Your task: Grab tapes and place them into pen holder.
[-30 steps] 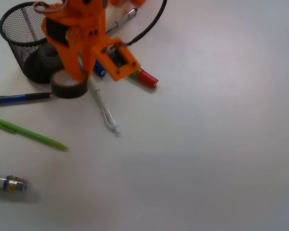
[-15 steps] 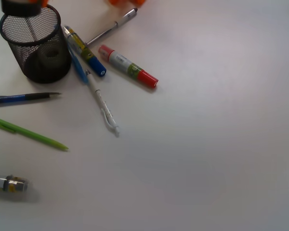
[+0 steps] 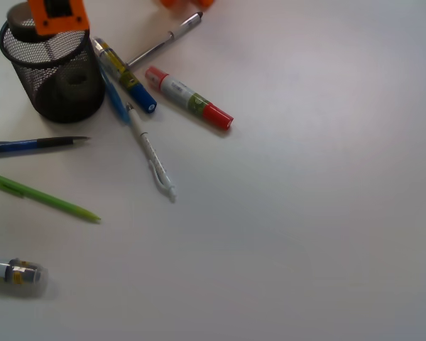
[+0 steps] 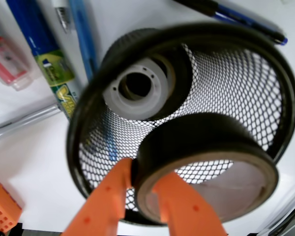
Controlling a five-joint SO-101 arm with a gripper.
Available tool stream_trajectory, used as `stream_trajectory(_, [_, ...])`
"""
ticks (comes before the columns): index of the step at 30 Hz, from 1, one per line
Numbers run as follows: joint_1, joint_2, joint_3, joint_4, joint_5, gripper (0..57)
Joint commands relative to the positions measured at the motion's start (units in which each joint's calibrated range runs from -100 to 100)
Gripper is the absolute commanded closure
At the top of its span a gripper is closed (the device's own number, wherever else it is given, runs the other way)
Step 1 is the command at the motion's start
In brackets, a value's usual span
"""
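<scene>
The black mesh pen holder (image 3: 53, 78) stands at the far left of the front view. Through its mesh shows a black tape roll (image 3: 74, 79); from the wrist view this roll (image 4: 137, 88) lies on the holder's bottom and has a white core. My gripper (image 4: 142, 173) is shut on the wall of a dark brown tape roll (image 4: 206, 142) with a pale core, one finger inside the ring and one outside. The roll hangs just over the holder's rim (image 4: 88, 108). In the front view only an orange part of the gripper (image 3: 55, 15) shows above the holder.
A blue marker (image 3: 124, 71), a red-capped marker (image 3: 188, 97), a white pen (image 3: 150, 153) and a silver pen (image 3: 163, 41) lie right of the holder. A blue pen (image 3: 35, 144), a green pen (image 3: 42, 197) and a marker (image 3: 11, 271) lie at the left edge.
One second ago my gripper was down at the dark brown roll on the table beside the holder. It has lifted the roll away and now holds it over the holder's mouth.
</scene>
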Motion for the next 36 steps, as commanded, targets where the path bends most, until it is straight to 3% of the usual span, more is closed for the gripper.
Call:
stream_trajectory(1, [-0.85, -2.4, 0.12, -0.84, -0.2, 57.2])
stream_trajectory(4, [-0.62, -2.4, 0.12, -0.66, -0.24, 55.2])
stream_trajectory(6, [-0.4, -2.4, 0.22, -0.22, -0.24, 46.9])
stream_trajectory(9, [-0.4, -2.4, 0.22, 0.65, -0.29, 29.5])
stream_trajectory(12, [-0.25, -2.4, 0.22, 2.23, -1.9, 23.2])
stream_trajectory(18, [-0.85, -3.51, -1.51, 3.1, -1.56, 22.8])
stream_trajectory(29, [-0.92, -16.34, -21.8, 10.62, 12.11, 23.1])
stream_trajectory(32, [-5.93, -24.84, -18.17, 10.19, 14.21, 23.3])
stream_trajectory(36, [-14.53, -32.83, -10.56, 7.56, 14.8, 33.0])
